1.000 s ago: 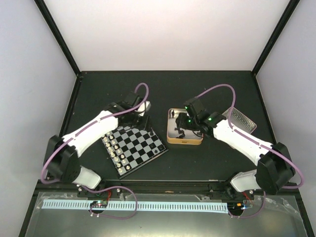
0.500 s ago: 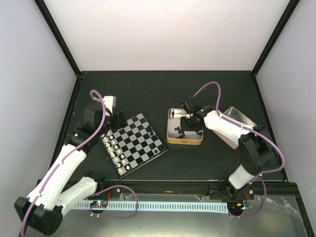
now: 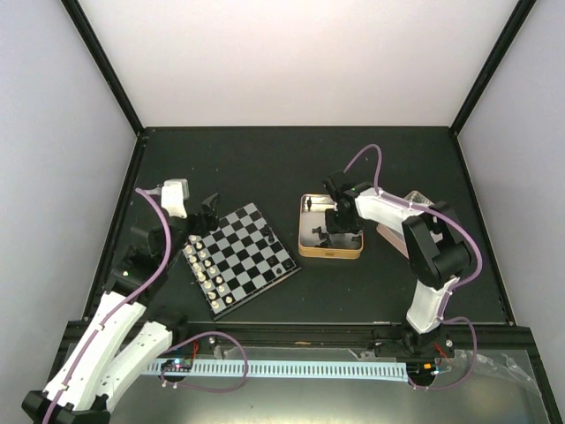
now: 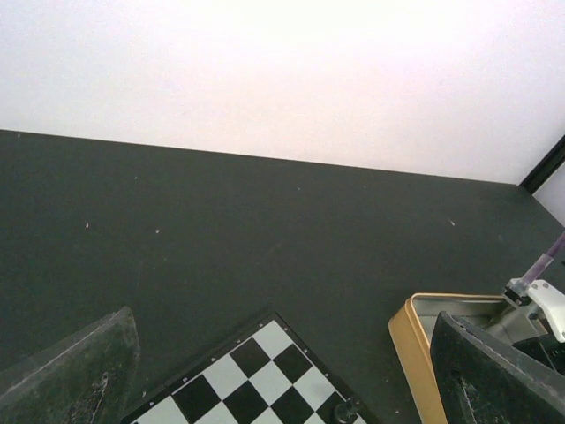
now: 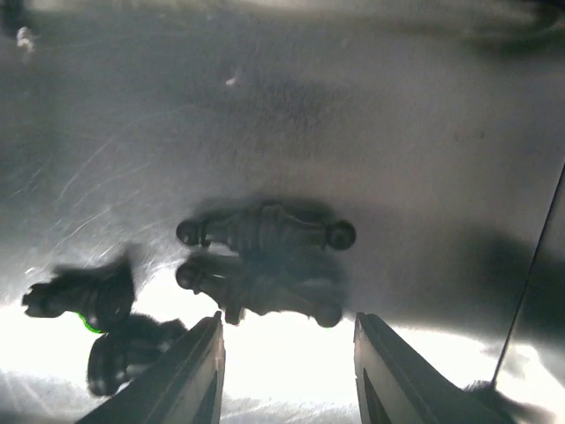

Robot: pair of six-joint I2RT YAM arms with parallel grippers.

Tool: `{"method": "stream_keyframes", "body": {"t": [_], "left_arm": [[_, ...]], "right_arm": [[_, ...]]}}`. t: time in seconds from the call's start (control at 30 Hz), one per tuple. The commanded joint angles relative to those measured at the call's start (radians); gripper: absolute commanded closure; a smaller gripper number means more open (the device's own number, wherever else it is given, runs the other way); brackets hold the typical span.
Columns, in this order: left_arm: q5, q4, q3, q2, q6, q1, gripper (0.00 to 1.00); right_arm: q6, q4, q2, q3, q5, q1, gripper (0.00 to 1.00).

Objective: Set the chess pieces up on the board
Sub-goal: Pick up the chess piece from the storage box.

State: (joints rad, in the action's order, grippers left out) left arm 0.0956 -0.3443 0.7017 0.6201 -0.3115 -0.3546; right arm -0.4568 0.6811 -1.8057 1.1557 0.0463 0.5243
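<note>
The small square chessboard with black and pale grey squares [image 3: 240,258] lies at an angle on the dark table [image 3: 291,159], left of centre. Two rows of tiny cream-white pieces [image 3: 207,268] line its near-left side. A couple of tiny black chess pieces [image 3: 289,263] stand toward its far-right side. A gold-rimmed rectangular metal tin [image 3: 328,253] sits to the right of the chessboard, near it but not touching.

The left pincer [image 3: 210,215] hangs in the air by the chessboard's far-left edge. In its wrist view its two fingers [image 4: 84,371] stand wide apart with nothing between them, and past them show the table and one corner of the chessboard.

The right pincer [image 5: 287,322] reaches down into the tin. Its fingers [image 5: 181,380] are parted with a clear gap and hold nothing. Just ahead of the fingertips more black chess pieces lie on their sides on the tin's shiny floor. One black piece [image 5: 265,231] has a blurred double below it, and I cannot tell whether that is a second piece or a reflection. Others lie to the left.
</note>
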Motion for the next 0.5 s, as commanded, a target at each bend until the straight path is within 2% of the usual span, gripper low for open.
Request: {"method": "stream_keyframes", "body": {"t": [0.0, 0.17, 0.47], "left_arm": [[0.015, 0.049, -0.004, 0.010, 0.007, 0.006, 0.08], [0.015, 0.044, -0.001, 0.017, 0.010, 0.006, 0.08], [0.008, 0.039, -0.004, 0.012, 0.010, 0.006, 0.08]], "right_arm": [[0.020, 0.001, -0.035, 0.040, 0.029, -0.023, 0.61], [0.028, -0.016, -0.068, 0.051, 0.018, -0.029, 0.64], [0.078, -0.041, -0.126, 0.090, -0.048, -0.030, 0.58]]}}
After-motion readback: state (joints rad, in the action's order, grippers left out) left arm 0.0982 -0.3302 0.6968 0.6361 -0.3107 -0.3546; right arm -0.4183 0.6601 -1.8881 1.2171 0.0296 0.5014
